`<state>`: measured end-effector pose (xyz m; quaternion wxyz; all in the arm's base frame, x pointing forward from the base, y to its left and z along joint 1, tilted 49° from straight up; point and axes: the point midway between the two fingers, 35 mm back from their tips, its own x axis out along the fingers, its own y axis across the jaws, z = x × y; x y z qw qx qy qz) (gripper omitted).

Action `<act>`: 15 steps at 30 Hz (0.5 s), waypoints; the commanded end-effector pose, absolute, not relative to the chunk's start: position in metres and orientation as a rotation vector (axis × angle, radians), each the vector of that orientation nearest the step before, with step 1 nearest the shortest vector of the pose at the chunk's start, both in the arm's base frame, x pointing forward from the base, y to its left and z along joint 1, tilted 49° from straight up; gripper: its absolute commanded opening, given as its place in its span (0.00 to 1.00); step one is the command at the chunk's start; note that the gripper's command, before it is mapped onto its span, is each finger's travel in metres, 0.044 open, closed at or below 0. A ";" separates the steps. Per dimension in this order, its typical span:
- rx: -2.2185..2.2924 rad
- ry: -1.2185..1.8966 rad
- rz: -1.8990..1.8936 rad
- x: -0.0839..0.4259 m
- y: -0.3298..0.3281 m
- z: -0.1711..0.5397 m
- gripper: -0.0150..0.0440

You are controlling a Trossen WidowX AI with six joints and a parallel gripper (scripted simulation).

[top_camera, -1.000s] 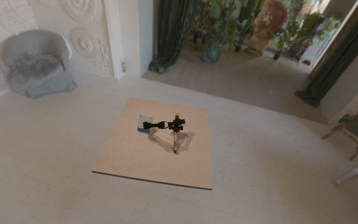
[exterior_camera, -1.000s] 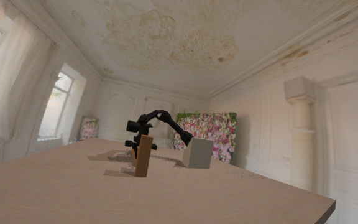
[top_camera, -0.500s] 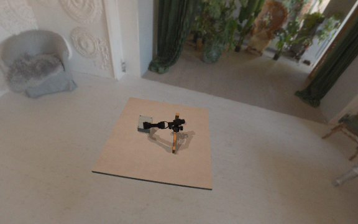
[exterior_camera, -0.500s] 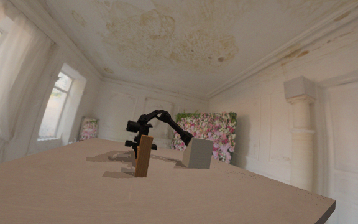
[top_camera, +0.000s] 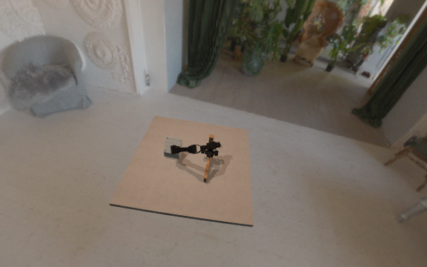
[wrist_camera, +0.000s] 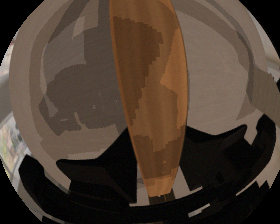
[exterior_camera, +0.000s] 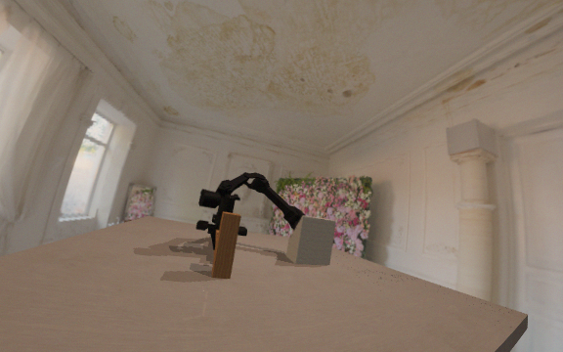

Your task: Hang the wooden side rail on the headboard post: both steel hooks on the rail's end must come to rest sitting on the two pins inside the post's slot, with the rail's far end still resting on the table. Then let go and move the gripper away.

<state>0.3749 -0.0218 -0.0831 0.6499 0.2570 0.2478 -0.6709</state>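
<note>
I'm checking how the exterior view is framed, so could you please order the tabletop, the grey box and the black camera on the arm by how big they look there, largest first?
1. Tabletop
2. Grey box
3. Black camera
</note>
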 end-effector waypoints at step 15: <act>0.603 0.543 -1.531 0.375 -0.020 -0.081 0.25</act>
